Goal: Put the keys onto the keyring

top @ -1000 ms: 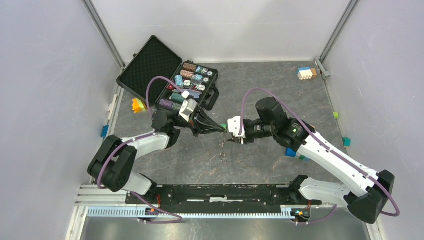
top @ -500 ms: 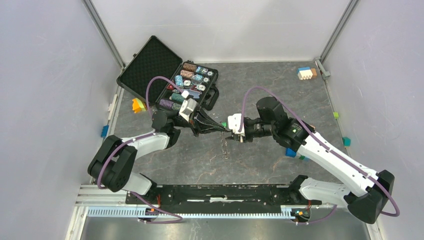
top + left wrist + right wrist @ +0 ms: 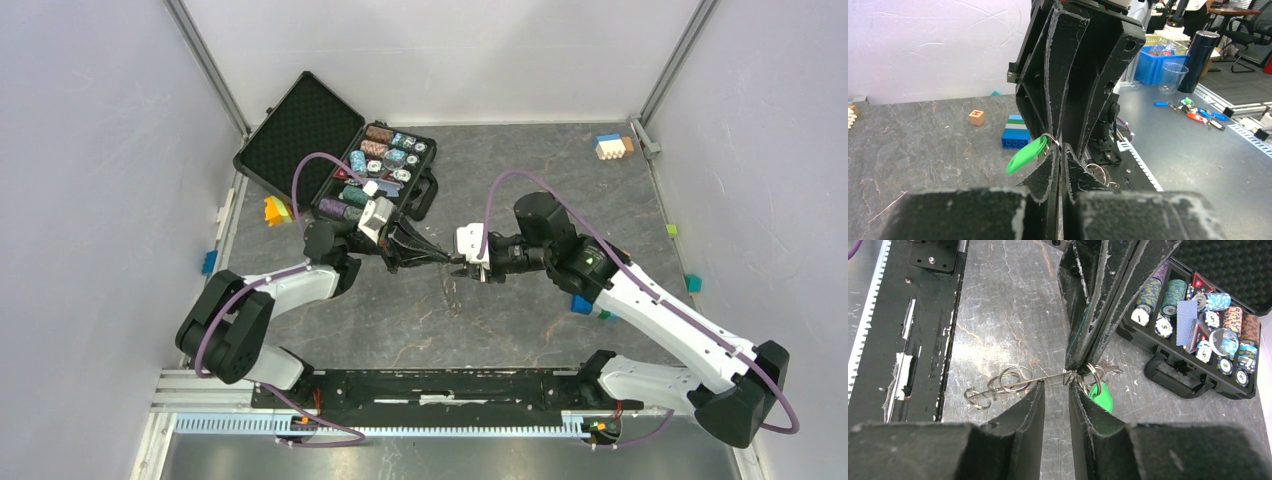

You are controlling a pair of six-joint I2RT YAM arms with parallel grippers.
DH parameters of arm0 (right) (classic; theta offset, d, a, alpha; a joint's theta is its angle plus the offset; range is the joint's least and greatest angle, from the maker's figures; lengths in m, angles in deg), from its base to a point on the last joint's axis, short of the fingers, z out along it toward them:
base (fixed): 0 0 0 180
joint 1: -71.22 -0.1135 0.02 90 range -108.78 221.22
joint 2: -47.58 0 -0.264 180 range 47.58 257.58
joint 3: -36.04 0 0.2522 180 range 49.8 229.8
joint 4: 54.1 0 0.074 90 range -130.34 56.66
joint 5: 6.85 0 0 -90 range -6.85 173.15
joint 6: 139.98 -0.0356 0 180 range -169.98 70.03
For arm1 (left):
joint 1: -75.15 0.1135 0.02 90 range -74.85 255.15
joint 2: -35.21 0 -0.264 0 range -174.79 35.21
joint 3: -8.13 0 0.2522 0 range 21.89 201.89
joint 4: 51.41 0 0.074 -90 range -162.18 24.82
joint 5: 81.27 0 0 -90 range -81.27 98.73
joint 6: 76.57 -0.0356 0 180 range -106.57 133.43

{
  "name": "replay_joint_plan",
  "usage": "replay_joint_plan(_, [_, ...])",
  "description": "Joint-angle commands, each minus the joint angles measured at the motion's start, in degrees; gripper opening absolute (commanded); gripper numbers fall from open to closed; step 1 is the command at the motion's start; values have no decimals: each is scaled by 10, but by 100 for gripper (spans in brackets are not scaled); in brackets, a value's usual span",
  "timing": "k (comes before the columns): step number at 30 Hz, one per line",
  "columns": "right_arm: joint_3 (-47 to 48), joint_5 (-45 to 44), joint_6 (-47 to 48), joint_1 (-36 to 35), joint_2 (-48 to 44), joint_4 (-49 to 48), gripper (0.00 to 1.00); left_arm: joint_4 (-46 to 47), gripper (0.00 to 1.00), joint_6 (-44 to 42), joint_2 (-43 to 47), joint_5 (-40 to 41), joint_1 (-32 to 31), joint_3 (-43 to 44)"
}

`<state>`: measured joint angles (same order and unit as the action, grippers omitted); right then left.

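Observation:
My left gripper and right gripper meet tip to tip above the middle of the table. In the right wrist view the left gripper comes from above, shut on a small keyring. The green-headed key hangs from that ring. A grey metal piece, maybe a key, lies behind it. A thin wire with several linked rings stretches left. My right gripper is open just below the ring, nothing between its fingers. The left wrist view shows the green key beside the shut left gripper.
An open black case of poker chips stands at the back left, close behind the left arm. Orange and yellow blocks lie at the left edge. A blue block sits under the right arm. Blocks sit at the back right.
My right gripper has moved slightly away from me and closer to the left gripper's tip. The left gripper has stayed almost still, shut on the ring.

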<state>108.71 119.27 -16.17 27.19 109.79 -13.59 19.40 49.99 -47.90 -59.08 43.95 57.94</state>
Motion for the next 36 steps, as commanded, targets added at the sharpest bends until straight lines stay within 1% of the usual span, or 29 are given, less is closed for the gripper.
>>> replay_joint_plan(1, [34, 2, -15, 5, -7, -42, 29, 36, 2, 5, -2, -4, -3, 4])
replay_joint_plan(8, [44, -3, -22, 7, -6, -43, 30, 36, 2, 3, -6, -5, -5, 2])
replay_joint_plan(11, [39, 2, -23, 6, -3, -47, 29, 36, 2, 4, -6, -4, -7, 3])
replay_joint_plan(19, [28, 2, -17, 6, -2, -47, 20, 36, 2, 4, -1, -4, -7, 3])
replay_joint_plan(24, [25, -6, -15, 6, -6, -48, 11, 36, 2, 4, 1, -3, -7, 3])
replay_joint_plan(28, [21, -17, -13, 6, -9, -50, 0, 36, 2, 4, 3, -2, -7, 3])
replay_joint_plan(36, [9, -53, -7, 7, -23, -52, 0, 37, 2, 0, 10, 5, -5, -2])
